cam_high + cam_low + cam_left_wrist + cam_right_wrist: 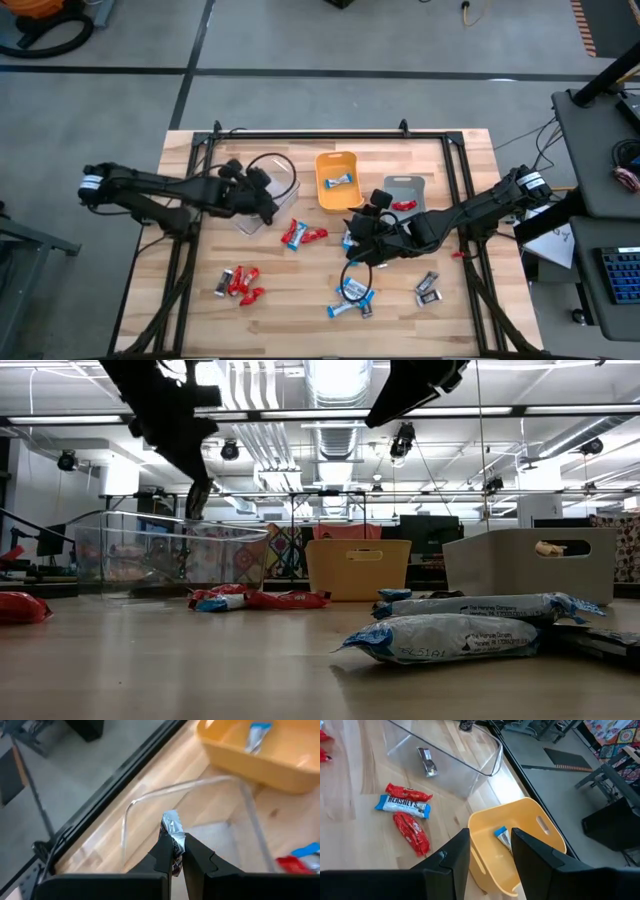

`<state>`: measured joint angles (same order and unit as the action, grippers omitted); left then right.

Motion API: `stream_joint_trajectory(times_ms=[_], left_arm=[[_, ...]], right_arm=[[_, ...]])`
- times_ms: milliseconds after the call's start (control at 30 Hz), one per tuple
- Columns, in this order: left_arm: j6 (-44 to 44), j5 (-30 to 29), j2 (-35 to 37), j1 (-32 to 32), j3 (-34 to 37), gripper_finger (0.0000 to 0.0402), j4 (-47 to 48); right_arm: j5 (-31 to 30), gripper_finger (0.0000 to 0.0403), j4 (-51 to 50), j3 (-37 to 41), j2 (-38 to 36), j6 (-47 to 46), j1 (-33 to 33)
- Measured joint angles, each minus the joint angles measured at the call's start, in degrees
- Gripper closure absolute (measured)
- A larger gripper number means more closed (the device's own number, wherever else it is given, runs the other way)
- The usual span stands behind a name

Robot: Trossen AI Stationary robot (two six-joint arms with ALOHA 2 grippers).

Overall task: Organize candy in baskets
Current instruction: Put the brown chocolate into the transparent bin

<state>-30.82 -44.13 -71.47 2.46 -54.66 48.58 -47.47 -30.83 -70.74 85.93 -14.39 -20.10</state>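
Left claw (173,862) clamped on a silver-grey candy bar (173,831), bar standing roughly upright between the fingers, foil end poking out past the tips. Poised directly over the clear basket (268,190) at the desk's (300,320) left rear; drop path straight down, judged the nearer arm for that bin. Further right, loose red and blue-and-white bars (300,235) lying flat on the wood just beside the clear basket. Orange basket (338,180) next along, one blue-and-white bar (502,836) resting inside. Right claw (490,852) parted, nothing held, hanging just in front of the orange basket's near rim, fingers straddling the line of sight to that bar. Grey basket (405,192) furthest right among the bins, a red bar (404,205) inside. Remaining candy scattered across the desk's middle and front; sorting judged far from complete.
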Motion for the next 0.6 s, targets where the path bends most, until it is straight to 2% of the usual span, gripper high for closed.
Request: stream_joint_trajectory(times_ms=[233, 467, 600], left_arm=[[3.03, 5.41, -3.1, -6.18, 0.66, 0.0397, -0.53], [5.43, 15.78, -5.71, -9.51, 0.69, 0.0396, -1.39], [5.31, 16.22, -6.76, -9.62, 0.55, 0.0388, -1.35]], right_arm=[[0.1, 0.0266, -3.01, 0.0, 0.0, -1.17, 0.0], [1.24, 0.0273, -4.53, 0.0, 0.0, -1.1, 0.0], [4.39, 0.0271, -5.29, 0.0, 0.0, -1.55, 0.0]])
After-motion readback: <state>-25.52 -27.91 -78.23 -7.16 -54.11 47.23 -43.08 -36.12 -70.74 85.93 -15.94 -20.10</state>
